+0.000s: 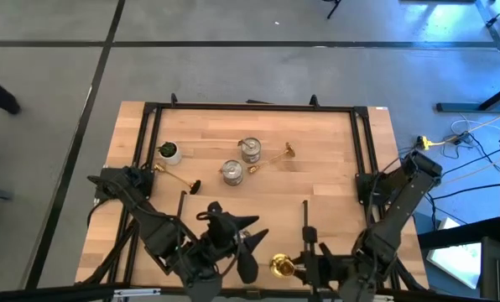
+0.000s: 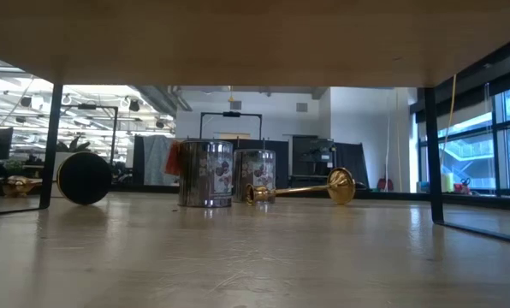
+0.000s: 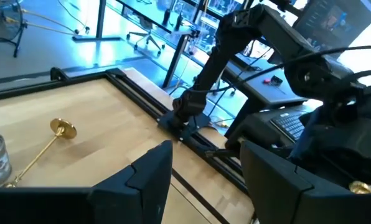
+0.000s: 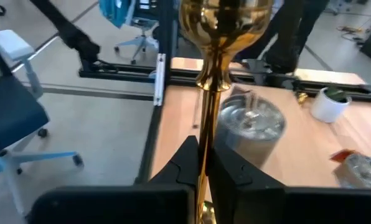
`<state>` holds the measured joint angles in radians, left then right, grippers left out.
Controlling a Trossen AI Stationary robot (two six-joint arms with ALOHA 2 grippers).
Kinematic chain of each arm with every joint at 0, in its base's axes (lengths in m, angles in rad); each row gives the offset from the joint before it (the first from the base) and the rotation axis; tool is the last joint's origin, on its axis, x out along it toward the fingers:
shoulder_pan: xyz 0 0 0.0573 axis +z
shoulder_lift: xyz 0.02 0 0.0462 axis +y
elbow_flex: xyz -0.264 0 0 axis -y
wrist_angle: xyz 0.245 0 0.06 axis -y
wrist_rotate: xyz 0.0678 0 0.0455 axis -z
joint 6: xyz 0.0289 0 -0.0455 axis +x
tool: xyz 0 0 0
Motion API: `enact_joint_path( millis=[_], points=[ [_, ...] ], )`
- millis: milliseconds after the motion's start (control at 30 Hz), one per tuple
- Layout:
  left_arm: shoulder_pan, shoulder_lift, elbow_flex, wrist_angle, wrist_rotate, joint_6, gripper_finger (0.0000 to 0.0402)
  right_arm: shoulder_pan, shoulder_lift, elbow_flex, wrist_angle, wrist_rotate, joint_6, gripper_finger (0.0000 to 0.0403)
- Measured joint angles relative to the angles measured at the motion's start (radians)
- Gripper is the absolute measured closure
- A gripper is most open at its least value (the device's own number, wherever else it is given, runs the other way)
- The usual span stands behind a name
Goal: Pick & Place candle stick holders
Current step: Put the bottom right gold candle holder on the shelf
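right tool (image 4: 204,165): fingers closed on the slim stem of a gold brass candle stick holder (image 4: 220,37), held at the near edge of the desk (image 1: 334,197), right of centre; stem stands upright across the fingers, cup end up. left tool (image 3: 201,177): fingers apart, nothing between them, at the near edge left of centre. remaining stock, mid desk: two squat silver-grey holders (image 1: 250,149) and (image 1: 231,172), upright, close together; one gold brass holder (image 1: 277,157) lying on its side just right of them, long axis slanting toward the far right; another gold brass holder (image 1: 173,175) lying at the left beside the frame, next to a small white pot (image 1: 169,152). nearer arm: left for the central pieces, by judgement. open room: bare wood to the right and near side of the cluster; black frame rails bound both sides and the far edge.
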<state>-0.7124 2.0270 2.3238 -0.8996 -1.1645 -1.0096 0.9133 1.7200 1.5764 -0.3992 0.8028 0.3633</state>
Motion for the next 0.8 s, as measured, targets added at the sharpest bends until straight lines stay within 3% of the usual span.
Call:
enact_joint_path(
  millis=[200, 433, 667, 800],
  points=[
    [0.028, 0.000, 0.000, -0.035, 0.055, -0.012, 0.0217, -0.050, -0.002, 0.000, 0.008, -0.078, -0.033, 0.0387],
    [0.059, -0.013, 0.000, -0.180, 0.065, -0.069, 0.0217, -0.091, -0.021, -0.013, -0.026, -0.098, -0.045, 0.0387],
    [0.105, -0.069, 0.000, -0.236, 0.053, -0.038, 0.0217, -0.118, -0.170, -0.313, 0.273, -0.151, 0.001, 0.0387],
    [0.129, -0.101, 0.000, -0.237, 0.051, 0.003, 0.0217, -0.117, -0.231, -0.365, 0.329, -0.136, -0.008, 0.0387]
  ],
)
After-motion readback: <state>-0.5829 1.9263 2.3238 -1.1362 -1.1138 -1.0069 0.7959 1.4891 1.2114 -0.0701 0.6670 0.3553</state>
